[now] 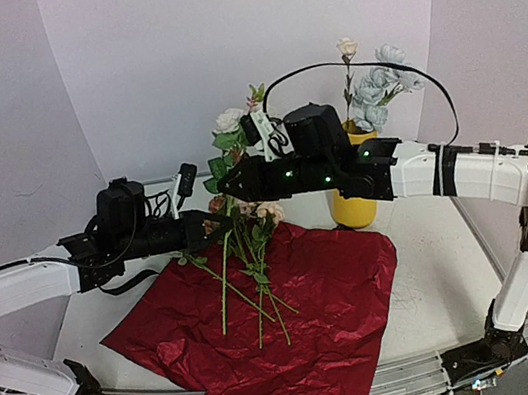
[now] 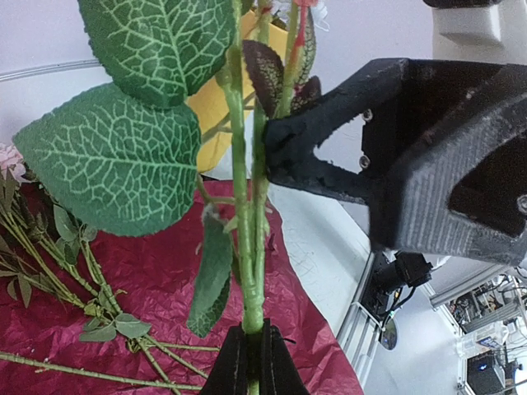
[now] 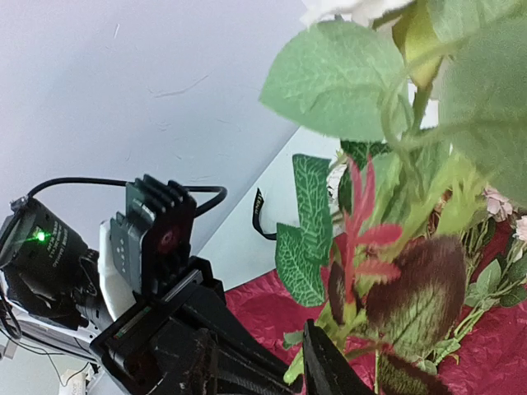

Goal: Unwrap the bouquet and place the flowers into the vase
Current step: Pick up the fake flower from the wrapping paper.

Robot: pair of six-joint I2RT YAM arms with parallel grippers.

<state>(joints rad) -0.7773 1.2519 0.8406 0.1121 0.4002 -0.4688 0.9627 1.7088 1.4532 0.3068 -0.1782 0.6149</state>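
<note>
Flowers [image 2: 247, 247], green leafy stems with a white bloom, stand upright over the red wrapping paper [image 1: 332, 298]. The left hand [image 2: 249, 362] is closed tight on their lower stems. The right hand [image 2: 274, 146] is part-open, its tips just beside the same stems higher up. Loose stems [image 1: 254, 290] lie on the paper. The yellow vase [image 1: 353, 211] stands behind on the table [image 1: 440, 279], with pale blooms in it.

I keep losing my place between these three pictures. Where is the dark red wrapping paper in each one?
Top external: red paper lies spread on the table, centre to bottom.
Left wrist: red paper fills the lower left, behind the upright stem.
Right wrist: red paper shows along the bottom, centre and right corner.
Shared landmark: the loose flower stems lying on it.
</note>
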